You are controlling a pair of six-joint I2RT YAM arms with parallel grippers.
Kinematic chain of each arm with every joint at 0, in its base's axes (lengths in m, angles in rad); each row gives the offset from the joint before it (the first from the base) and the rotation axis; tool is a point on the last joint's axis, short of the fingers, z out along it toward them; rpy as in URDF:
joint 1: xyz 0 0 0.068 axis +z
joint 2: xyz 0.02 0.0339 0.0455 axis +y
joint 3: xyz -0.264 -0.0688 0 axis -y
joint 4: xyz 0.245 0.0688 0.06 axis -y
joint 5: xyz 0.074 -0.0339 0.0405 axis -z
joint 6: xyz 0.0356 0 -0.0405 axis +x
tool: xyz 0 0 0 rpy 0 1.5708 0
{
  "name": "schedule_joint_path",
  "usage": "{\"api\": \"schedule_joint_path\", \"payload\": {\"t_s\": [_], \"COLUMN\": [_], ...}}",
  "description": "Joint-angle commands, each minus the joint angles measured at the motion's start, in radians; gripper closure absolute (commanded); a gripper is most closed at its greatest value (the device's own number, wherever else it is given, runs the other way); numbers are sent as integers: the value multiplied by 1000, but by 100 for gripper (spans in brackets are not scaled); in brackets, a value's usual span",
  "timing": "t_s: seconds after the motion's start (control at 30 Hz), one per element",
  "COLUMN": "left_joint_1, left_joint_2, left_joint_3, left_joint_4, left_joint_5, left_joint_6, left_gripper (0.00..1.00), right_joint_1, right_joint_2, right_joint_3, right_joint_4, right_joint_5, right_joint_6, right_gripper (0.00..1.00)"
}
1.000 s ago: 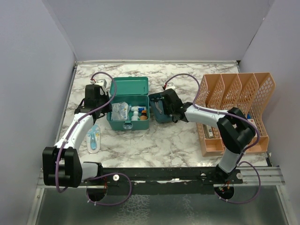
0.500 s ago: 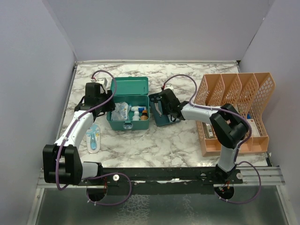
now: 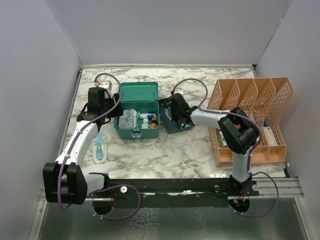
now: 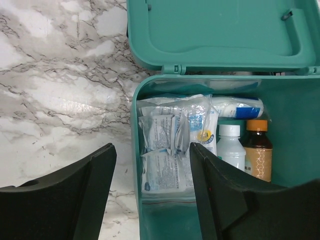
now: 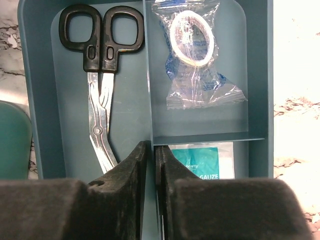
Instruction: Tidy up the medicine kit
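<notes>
Right wrist view: the teal plastic insert tray (image 5: 35, 100) of the kit lies under the right gripper (image 5: 151, 150), whose two fingers are pinched almost together on the tray's thin upright divider (image 5: 146, 75). As I judge it, the step in hand is to carry this tray across and seat it in the teal-green hinged plastic box (image 3: 136, 134), which sits just beyond the tray on the gripper's left.

The hold is on a narrow wall, so the lift wants to be level and slow, or the loose contents will slide. Then bring it down square to the box's rim.

Left of the fingers lie black-handled steel scissors (image 5: 100, 75). Ahead and to the right is a clear bag holding a white ring (image 5: 192, 55), and a teal gauze packet (image 5: 202, 162) lies right at the fingertips.

The box's lid (image 4: 220, 30) is thrown back. Inside are white sachets (image 4: 160, 150), a white bottle (image 4: 231, 145) and an amber bottle (image 4: 257, 150) (their caps may foul the tray).

The left gripper (image 4: 151, 150) is spread wide and holds nothing. It straddles the box's near side wall and could steady it.
</notes>
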Motion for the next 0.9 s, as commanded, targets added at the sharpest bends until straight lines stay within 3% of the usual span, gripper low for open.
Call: {"api": "schedule_joint_path", "payload": {"t_s": [0.0,0.07,0.53,0.87], "left_joint_1": [-6,-5,-5,-5], "left_joint_2": [-55,-68,-157,-216], "left_joint_3": [45,53,90,132], "left_joint_4": [-15,-16,-24,-44], "left_joint_5": [-21,-22,-71,-76], "left_joint_6": [-14,-15,-56,-59], "left_gripper": [35,35,29,23], "right_joint_1": [-7,-7,-42,-62], "right_joint_2": [30,29,-214,-311], "right_joint_3": [14,17,-38,89], "right_joint_4": [30,32,33,-77], "right_joint_5": [27,41,93,12], "right_joint_6": [9,11,-16,-179], "right_gripper": [93,99,99,99]}}
